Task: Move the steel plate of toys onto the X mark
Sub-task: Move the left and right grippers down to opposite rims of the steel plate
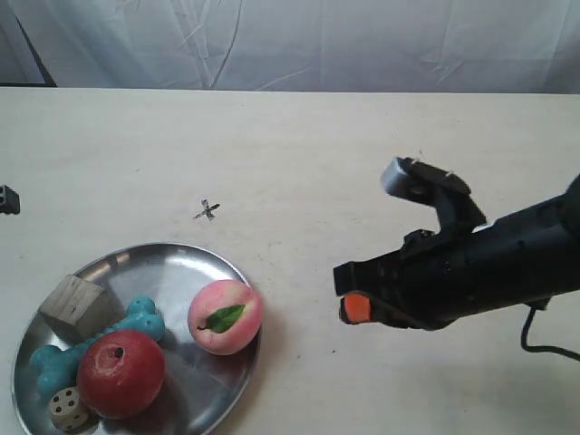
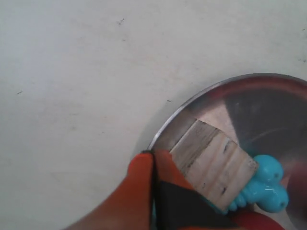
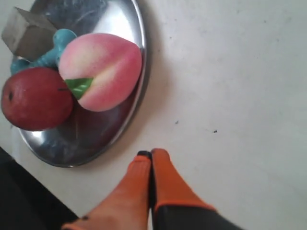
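On table | steel plate shiny, round, rimmed | holds toys

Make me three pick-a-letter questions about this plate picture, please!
1. Where is the X mark, compared with the steel plate?
A under it
B on the bare table, apart from it
C inside it

2. How many things lie in the plate?
A three
B five
C seven

3. How is the right pincer?
A shut, holding nothing
B wide open
C holding something

Answers:
1 B, the cross shows clear of the rim.
2 B, apple, peach, bone, cube, die.
3 A, its orange fingers touch with nothing between.
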`<state>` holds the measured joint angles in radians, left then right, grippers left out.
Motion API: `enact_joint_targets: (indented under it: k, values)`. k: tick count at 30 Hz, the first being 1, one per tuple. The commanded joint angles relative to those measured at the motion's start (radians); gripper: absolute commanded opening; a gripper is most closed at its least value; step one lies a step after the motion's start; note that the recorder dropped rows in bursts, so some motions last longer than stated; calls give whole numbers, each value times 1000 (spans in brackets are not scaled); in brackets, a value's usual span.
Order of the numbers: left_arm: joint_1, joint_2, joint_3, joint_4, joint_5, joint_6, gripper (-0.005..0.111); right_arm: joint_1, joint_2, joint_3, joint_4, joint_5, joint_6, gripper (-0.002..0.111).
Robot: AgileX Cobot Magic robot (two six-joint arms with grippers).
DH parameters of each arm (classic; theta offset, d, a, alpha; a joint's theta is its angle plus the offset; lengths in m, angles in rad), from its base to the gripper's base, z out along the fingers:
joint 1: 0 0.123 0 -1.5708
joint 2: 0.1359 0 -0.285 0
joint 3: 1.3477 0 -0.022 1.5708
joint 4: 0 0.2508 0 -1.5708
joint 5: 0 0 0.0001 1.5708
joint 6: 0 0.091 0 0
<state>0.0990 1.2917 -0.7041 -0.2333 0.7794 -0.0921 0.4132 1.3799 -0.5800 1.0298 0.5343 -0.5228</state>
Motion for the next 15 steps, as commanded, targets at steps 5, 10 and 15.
enact_joint_targets:
  k: [5, 10, 15]
  values:
    - [1, 9, 97, -29, -179, 86, 0, 75, 211, -71, -1, -61, 2, -1]
    - [1, 84, 122, -33, -220, 97, 0, 108, 302, -116, -1, -80, 0, -1]
    - [-1, 181, 128, -42, -216, 149, 4, 189, 372, -185, -8, -81, 0, -1]
